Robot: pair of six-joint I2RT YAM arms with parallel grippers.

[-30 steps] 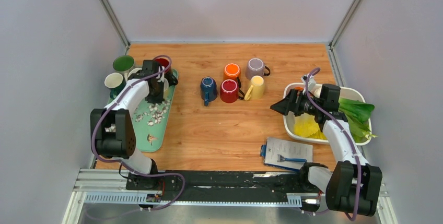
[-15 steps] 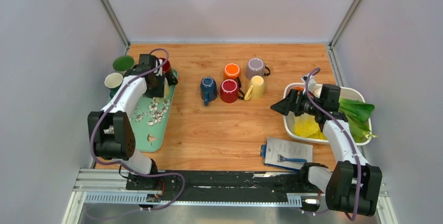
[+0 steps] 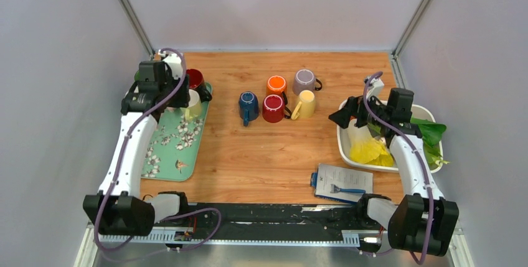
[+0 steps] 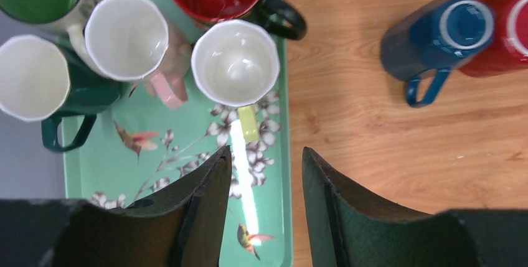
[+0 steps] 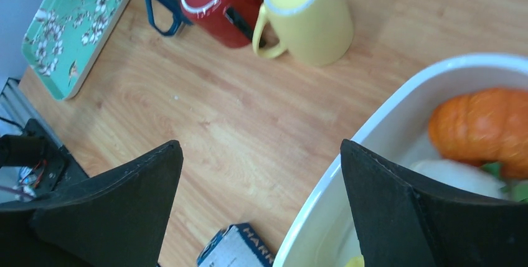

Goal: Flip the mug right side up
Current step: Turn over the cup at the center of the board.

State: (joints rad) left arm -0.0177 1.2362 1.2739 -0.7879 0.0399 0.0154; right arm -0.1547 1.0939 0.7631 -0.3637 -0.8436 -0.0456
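Five mugs (image 3: 273, 108) stand mouth-down right of the tray (image 4: 93, 173), so work remains, I judge. The cream mug (image 4: 235, 61) sits upright at the tray's right edge, grouped with righted ones. My left end effector (image 4: 266, 155) hangs released over the tray; right end effector (image 5: 261, 145), far right of the tray, gapes empty.

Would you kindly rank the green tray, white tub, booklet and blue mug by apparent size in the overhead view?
Green tray and white tub: largest, too alike to rank, both partly covered.
Then the booklet.
Smallest: the blue mug.
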